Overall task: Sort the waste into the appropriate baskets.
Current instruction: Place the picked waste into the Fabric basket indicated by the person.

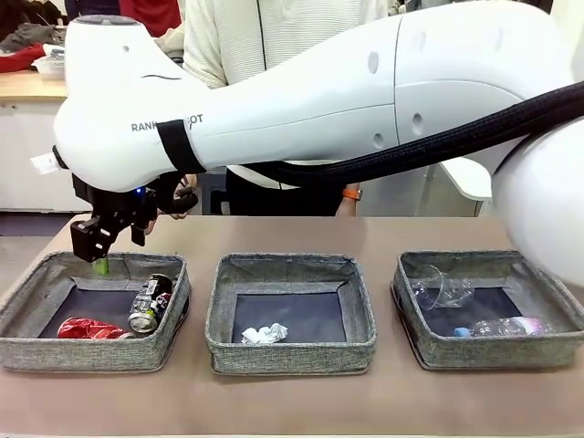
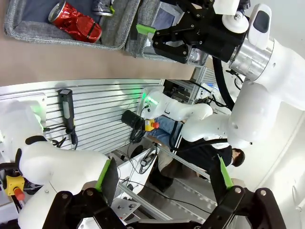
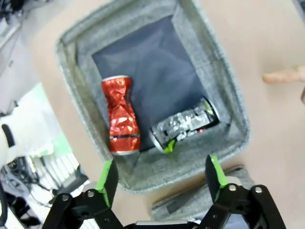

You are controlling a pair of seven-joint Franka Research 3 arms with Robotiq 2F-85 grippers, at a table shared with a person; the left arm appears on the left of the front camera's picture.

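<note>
Above the left basket (image 1: pixel 96 351) the right claw (image 1: pixel 100 239) hangs wide and empty. Inside lie the crushed red can (image 3: pixel 121 114) and dark can (image 3: pixel 185 125), apart. The left claw (image 2: pixel 164 179) is spread wide too.

Three baskets sit in a row on my surface (image 1: pixel 292 401): left basket (image 1: pixel 55 351) holds two cans side by side, middle basket (image 1: pixel 360 306) a paper ball (image 1: pixel 265 334), right basket (image 1: pixel 412 310) a cup (image 1: pixel 438 287) behind a bottle (image 1: pixel 500 327)

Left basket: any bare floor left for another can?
Yes. In the left basket the dark floor beyond the crushed red can and the dark can is bare. Both cans crowd the end under the open right tool.
</note>
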